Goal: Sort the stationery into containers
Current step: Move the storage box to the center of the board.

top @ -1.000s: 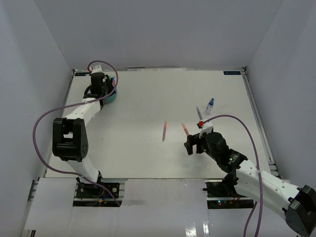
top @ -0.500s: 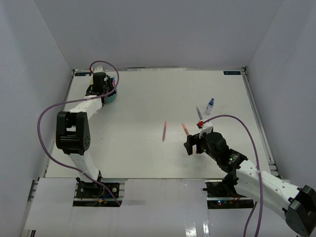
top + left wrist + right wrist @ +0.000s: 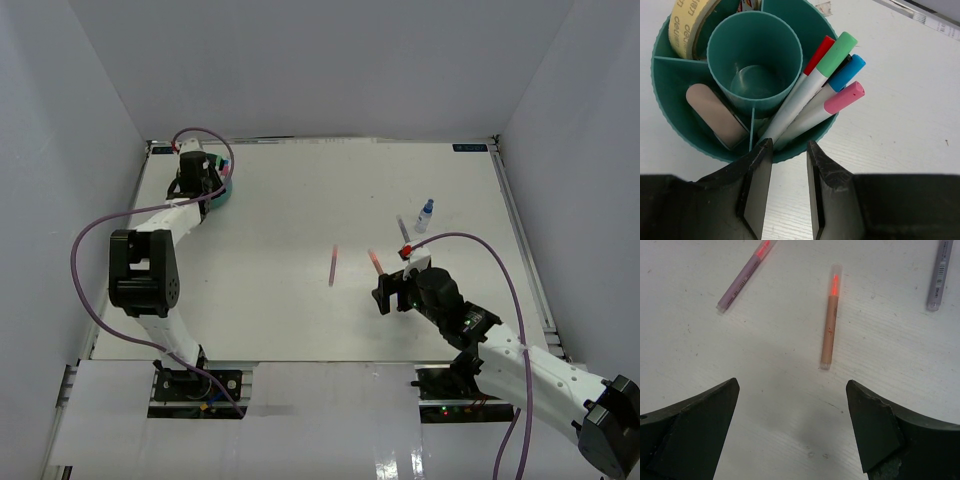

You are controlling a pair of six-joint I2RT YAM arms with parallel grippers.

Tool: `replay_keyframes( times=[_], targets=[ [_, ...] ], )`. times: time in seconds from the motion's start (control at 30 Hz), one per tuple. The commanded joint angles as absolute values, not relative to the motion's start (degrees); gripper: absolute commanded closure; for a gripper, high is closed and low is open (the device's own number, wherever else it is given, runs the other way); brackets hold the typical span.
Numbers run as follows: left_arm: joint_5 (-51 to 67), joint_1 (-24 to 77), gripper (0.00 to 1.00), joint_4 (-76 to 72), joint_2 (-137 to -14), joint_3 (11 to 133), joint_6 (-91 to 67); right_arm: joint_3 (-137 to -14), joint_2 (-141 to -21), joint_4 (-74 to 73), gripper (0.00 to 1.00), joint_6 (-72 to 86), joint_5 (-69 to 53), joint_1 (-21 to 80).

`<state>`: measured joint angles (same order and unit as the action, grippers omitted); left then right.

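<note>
Upper left, the left hand (image 3: 787, 145) had eased back over the teal organizer (image 3: 805, 22), parted and empty, markers (image 3: 805, 92) delivered inside. The right hand (image 3: 791, 385) stayed wide open above 3 unsorted pens (image 3: 829, 325).

The enclosure is lit brightly and evenly from above, so the white table (image 3: 290, 300) is slightly washed out in the top view. Only soft shadows are cast (a faint grey patch lies on the table below the orange marker (image 3: 830, 325)). The teal organizer (image 3: 670, 125) is rendered sharply, while the left gripper (image 3: 789, 144) is shown dark and perhaps slightly soft. Glare is seen along the top view's bottom edge.
</note>
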<state>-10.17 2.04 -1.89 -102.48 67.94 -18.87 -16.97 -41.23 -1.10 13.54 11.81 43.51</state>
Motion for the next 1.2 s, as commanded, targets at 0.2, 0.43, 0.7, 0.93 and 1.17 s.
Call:
replay_keyframes(
  times=[0.2, 0.43, 0.7, 0.93, 1.17],
  targets=[
    [-13.5, -2.5, 0.55, -0.3, -99.3, 68.6, -15.2, -16.3, -40.7, 1.9, 0.06, 14.2, 11.5, 43.3],
    [-12.1, -2.7, 0.47, 1.3, -98.9, 68.3, -13.9, -16.4, -41.3, 2.0, 0.06, 14.2, 11.3, 43.3],
    [-12.9, -2.9, 0.36, 2.7, -95.6, 66.3, -12.7, -16.3, -40.8, 2.1, 0.06, 14.2, 11.2, 43.3],
    [-15.8, -4.5, 0.26, 3.3, -95.4, 66.7, -10.4, -15.8, -40.3, 2.2, 0.06, 14.2, 10.8, 43.3],
    [-15.5, -7.3, 0.25, 4.3, -95.3, 69.2, -11.0, -15.6, -39.8, 2.1, 0.06, 14.4, 10.7, 43.3]
  ],
)
